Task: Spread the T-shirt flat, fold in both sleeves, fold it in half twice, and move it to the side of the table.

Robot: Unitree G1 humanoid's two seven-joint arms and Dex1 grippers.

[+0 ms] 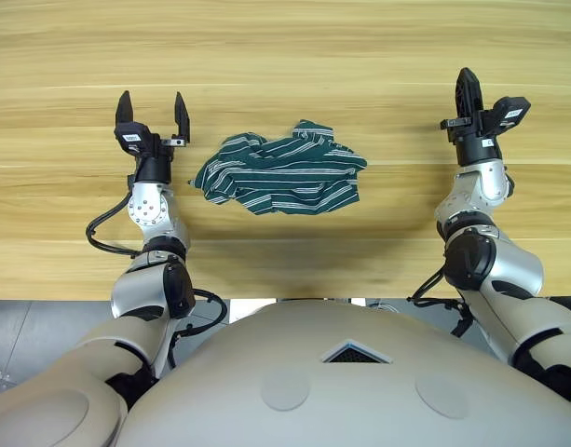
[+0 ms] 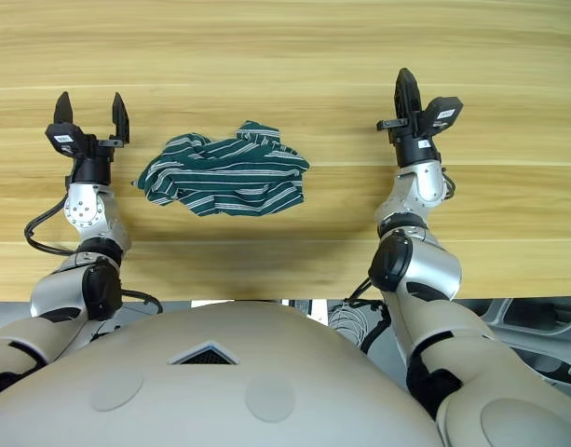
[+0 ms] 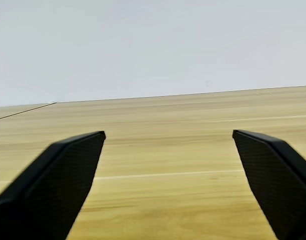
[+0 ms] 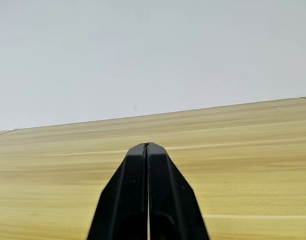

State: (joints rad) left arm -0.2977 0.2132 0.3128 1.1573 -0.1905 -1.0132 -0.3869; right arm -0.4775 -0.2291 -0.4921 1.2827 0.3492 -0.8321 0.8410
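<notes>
Take hold of the green striped T-shirt (image 1: 283,174), heaped crumpled on the table (image 1: 285,56) between the wide-spread left gripper (image 1: 153,98) and the tightly closed right gripper (image 1: 468,88) and touching neither, at an outer hem or sleeve edge, expecting light, limp cloth likely to bunch and drag.

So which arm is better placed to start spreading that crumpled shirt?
Probably left: the left gripper is open, close beside the T-shirt; the right gripper is shut and farther off.
</notes>
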